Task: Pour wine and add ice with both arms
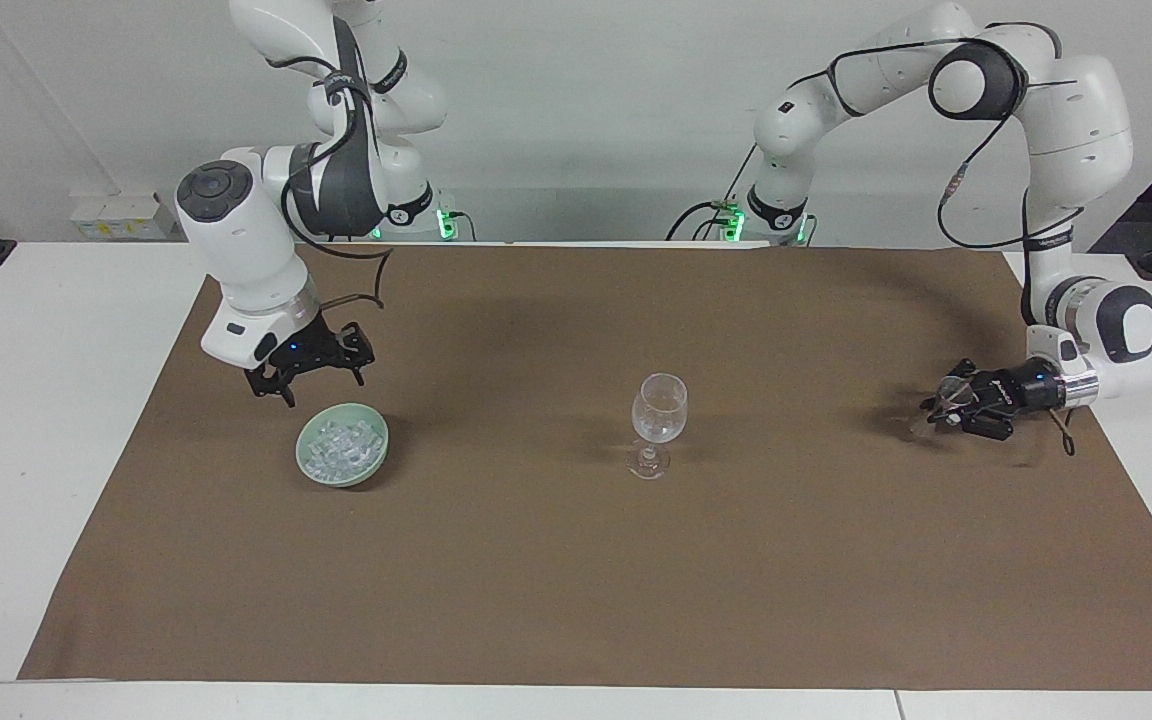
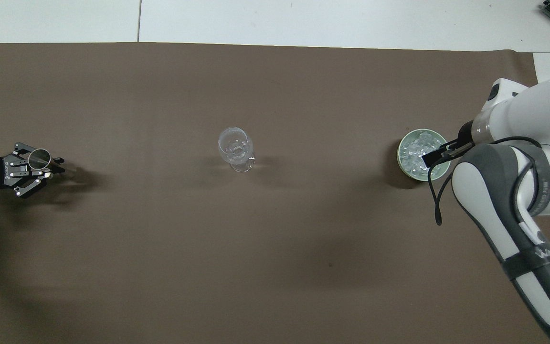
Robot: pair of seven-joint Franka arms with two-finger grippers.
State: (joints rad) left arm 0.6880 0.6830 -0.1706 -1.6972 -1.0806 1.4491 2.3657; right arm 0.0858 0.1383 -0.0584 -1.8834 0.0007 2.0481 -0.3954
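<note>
A clear wine glass (image 1: 658,410) (image 2: 235,145) stands upright mid-mat; I cannot make out wine in it. The ice (image 1: 340,445) (image 2: 416,154) is heaped in a pale green bowl (image 1: 373,462) (image 2: 406,167) toward the right arm's end. My right gripper (image 1: 321,388) hangs open well above the bowl's rim, holding nothing; in the overhead view the arm covers part of the bowl. My left gripper (image 1: 941,412) (image 2: 48,165) is shut on a small metal cup (image 2: 39,156), mouth up, very low over the mat at the left arm's end. I cannot tell whether the cup touches the mat.
A brown mat (image 1: 576,580) (image 2: 275,248) covers most of the white table (image 1: 36,420). The right arm's cable (image 2: 439,196) loops beside the bowl.
</note>
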